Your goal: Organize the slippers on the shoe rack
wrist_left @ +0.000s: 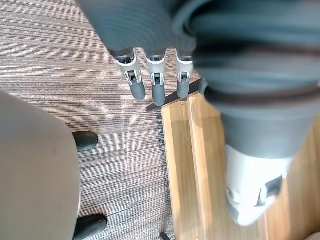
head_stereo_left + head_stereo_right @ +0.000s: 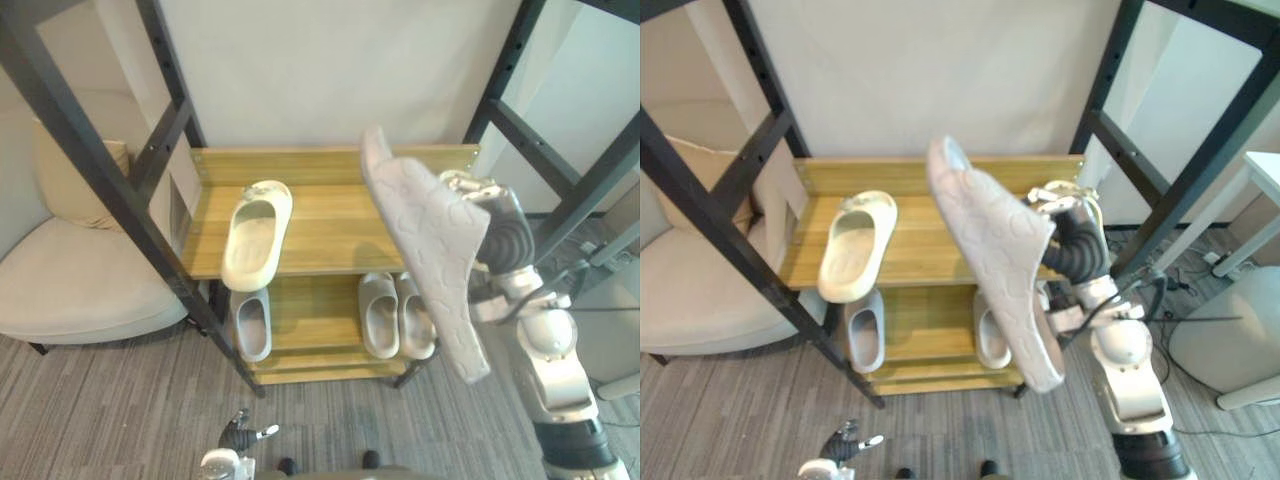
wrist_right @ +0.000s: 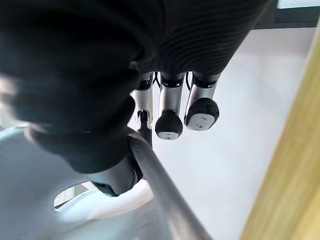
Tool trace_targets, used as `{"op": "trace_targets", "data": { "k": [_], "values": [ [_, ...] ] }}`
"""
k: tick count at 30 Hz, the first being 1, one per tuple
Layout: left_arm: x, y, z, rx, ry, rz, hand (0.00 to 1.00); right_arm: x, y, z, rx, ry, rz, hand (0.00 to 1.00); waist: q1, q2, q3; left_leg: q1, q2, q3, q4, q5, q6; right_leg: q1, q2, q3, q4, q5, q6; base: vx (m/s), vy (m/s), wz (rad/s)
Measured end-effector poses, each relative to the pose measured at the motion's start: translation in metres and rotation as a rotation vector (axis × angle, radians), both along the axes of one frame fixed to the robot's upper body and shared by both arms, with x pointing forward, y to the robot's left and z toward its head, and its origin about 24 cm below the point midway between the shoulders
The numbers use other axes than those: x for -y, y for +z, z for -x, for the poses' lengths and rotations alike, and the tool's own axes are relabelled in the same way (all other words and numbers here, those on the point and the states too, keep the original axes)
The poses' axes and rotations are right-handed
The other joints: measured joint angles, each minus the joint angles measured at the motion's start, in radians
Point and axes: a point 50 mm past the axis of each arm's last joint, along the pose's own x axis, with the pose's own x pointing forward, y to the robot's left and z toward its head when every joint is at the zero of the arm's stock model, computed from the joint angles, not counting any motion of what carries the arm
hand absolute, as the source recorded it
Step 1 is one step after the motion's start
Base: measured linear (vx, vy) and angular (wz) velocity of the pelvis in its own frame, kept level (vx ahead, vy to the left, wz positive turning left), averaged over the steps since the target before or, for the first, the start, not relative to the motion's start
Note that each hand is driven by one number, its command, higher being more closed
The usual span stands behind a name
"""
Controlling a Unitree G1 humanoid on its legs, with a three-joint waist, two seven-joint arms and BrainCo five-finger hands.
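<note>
Holding the grey slipper (image 2: 430, 250) over the top shelf (image 2: 335, 225) of the shoe rack, your right robot hand (image 2: 492, 215) grips just its edge. It may slip and fall, or knock the cream slipper (image 2: 255, 235) on the left. Your left robot hand (image 1: 156, 86) hangs open, low.

The shoe rack (image 2: 330, 225) stands right of the armchair (image 2: 70, 280). The top slipper (image 2: 256, 234) lies at the upper shelf's left, overhanging its front edge. On the lower shelf, 1 lone slipper (image 2: 251, 325) lies left and the pair of slippers (image 2: 380, 315) lies right. The raised slipper (image 2: 425, 250), in the right hand (image 2: 495, 225), hangs before the rack's right half.
</note>
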Motion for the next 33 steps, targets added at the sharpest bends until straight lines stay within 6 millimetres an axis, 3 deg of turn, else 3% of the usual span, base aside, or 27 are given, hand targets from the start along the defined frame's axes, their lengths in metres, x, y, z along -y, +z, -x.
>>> {"op": "trace_targets", "data": {
  "k": [5, 8, 11, 14, 17, 21, 25, 28, 33],
  "values": [
    [0.003, -0.001, -0.001, -0.015, -0.062, -0.01, 0.0, -0.025, -0.046, 0.019, -0.209, 0.138, 0.042, 1.0, 0.002, 0.008, -0.003, 0.022, -0.003, -0.004, 0.021, -0.016, -0.012, 0.037, -0.001, -0.003, -0.006, -0.002, 0.0, -0.02, -0.007, 0.01],
    [0.007, 0.0, -0.005, 0.0, -0.111, -0.001, 0.0, -0.038, -0.069, 0.027, -0.282, 0.209, 0.183, 1.0, 0.003, 0.016, 0.008, -0.05, 0.002, -0.012, 0.121, -0.069, -0.013, -0.014, -0.005, -0.008, 0.077, -0.058, -0.004, -0.08, -0.024, 0.11],
    [0.016, 0.005, -0.026, 0.05, -0.176, -0.001, 0.0, -0.038, -0.092, 0.025, -0.355, 0.224, 0.324, 1.0, 0.012, 0.061, 0.082, -0.185, 0.018, -0.047, 0.38, -0.168, -0.012, -0.084, 0.006, -0.038, 0.223, -0.111, -0.007, -0.13, -0.016, 0.33],
    [0.022, 0.014, -0.052, 0.122, -0.184, 0.008, 0.0, -0.039, -0.1, 0.007, -0.371, 0.217, 0.38, 1.0, 0.017, 0.097, 0.17, -0.325, 0.029, -0.07, 0.54, -0.2, -0.008, -0.208, 0.017, -0.049, 0.381, -0.152, -0.01, -0.16, -0.001, 0.21],
    [0.021, 0.024, -0.072, 0.185, -0.163, 0.014, 0.0, -0.04, -0.094, -0.013, -0.333, 0.179, 0.434, 1.0, 0.031, 0.102, 0.235, -0.43, 0.034, -0.078, 0.638, -0.23, -0.025, -0.323, 0.016, -0.056, 0.51, -0.201, -0.026, -0.21, -0.02, 0.07],
    [0.019, 0.035, -0.089, 0.266, -0.135, 0.024, 0.0, -0.039, -0.081, -0.031, -0.261, 0.114, 0.464, 1.0, 0.035, 0.107, 0.284, -0.545, 0.031, -0.091, 0.739, -0.252, -0.026, -0.443, 0.008, -0.063, 0.637, -0.246, -0.021, -0.13, -0.021, 0.1],
    [0.002, 0.051, -0.11, 0.364, -0.04, 0.003, 0.0, -0.042, -0.057, -0.047, -0.152, 0.051, 0.465, 1.0, 0.043, 0.1, 0.342, -0.697, 0.027, -0.099, 0.861, -0.276, -0.032, -0.603, -0.007, -0.066, 0.793, -0.291, -0.024, -0.1, -0.028, 0.08],
    [-0.014, 0.047, -0.103, 0.32, 0.026, -0.051, 0.0, -0.041, -0.041, -0.055, -0.089, -0.013, 0.42, 1.0, 0.055, 0.088, 0.378, -0.795, 0.026, -0.109, 0.95, -0.293, -0.039, -0.707, -0.012, -0.07, 0.9, -0.327, -0.031, -0.09, -0.039, 0.09],
    [-0.02, 0.039, -0.091, 0.254, 0.101, -0.058, 0.0, -0.032, -0.002, -0.07, 0.04, -0.171, 0.258, 1.0, 0.079, 0.056, 0.413, -0.979, 0.025, -0.139, 1.12, -0.331, -0.059, -0.881, -0.022, -0.096, 1.09, -0.396, -0.059, -0.08, -0.057, 0.16]
  ]
}}
